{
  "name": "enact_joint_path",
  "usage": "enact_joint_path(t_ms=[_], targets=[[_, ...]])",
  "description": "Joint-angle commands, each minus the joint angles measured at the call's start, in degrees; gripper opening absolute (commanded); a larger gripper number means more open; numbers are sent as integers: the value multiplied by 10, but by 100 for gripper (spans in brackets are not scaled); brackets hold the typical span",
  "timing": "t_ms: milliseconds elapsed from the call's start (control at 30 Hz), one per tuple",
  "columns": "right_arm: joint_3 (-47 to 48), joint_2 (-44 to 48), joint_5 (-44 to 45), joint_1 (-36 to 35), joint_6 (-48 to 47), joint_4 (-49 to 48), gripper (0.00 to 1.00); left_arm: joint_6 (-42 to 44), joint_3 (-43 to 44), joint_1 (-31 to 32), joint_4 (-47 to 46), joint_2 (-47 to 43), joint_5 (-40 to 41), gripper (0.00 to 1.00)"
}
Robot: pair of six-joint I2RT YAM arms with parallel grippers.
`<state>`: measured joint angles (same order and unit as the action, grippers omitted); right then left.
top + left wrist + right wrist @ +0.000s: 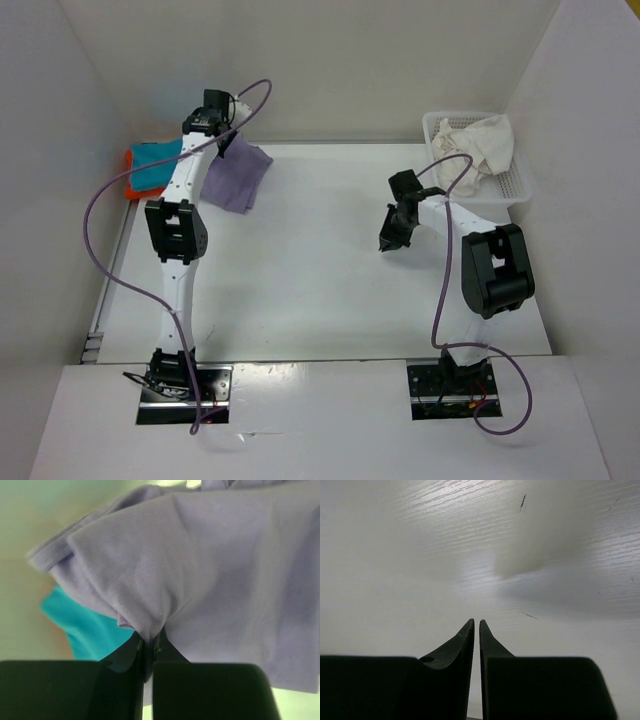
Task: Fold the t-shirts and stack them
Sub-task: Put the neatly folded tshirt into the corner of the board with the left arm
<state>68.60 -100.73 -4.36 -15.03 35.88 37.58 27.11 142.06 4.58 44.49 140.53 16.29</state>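
My left gripper (230,138) (149,642) is at the far left of the table, shut on a bunched fold of the lavender purple t-shirt (240,176) (200,565). The shirt hangs from it and drapes to the right. Beneath and to the left lies the teal-blue t-shirt (158,164) (85,625), on top of the orange t-shirt (129,186). The off-white t-shirt (482,142) is crumpled in the white mesh basket (516,191) at the far right. My right gripper (386,246) (476,623) hangs over bare table right of centre, its fingers almost together with nothing between them.
White walls enclose the table on the left, back and right. A purple cable (95,215) loops off the left arm over the table's left edge. Another cable (445,270) runs down beside the right arm.
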Motion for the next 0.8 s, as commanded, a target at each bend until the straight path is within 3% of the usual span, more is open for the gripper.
enact_joint_path(t_ms=[0, 133, 200, 267, 433, 767], targets=[[23, 7, 14, 8, -9, 20, 13, 21, 167, -18, 46, 47, 38, 0], [23, 2, 14, 8, -9, 25, 13, 35, 351, -24, 128, 147, 65, 0], [23, 2, 19, 8, -14, 25, 13, 35, 321, -34, 136, 128, 41, 0], [29, -3, 19, 8, -14, 31, 13, -6, 367, -58, 160, 128, -25, 0], [41, -15, 19, 8, -14, 37, 13, -30, 373, -103, 176, 110, -79, 0], [63, -39, 13, 8, -14, 49, 13, -20, 373, -186, 165, 146, -126, 0]])
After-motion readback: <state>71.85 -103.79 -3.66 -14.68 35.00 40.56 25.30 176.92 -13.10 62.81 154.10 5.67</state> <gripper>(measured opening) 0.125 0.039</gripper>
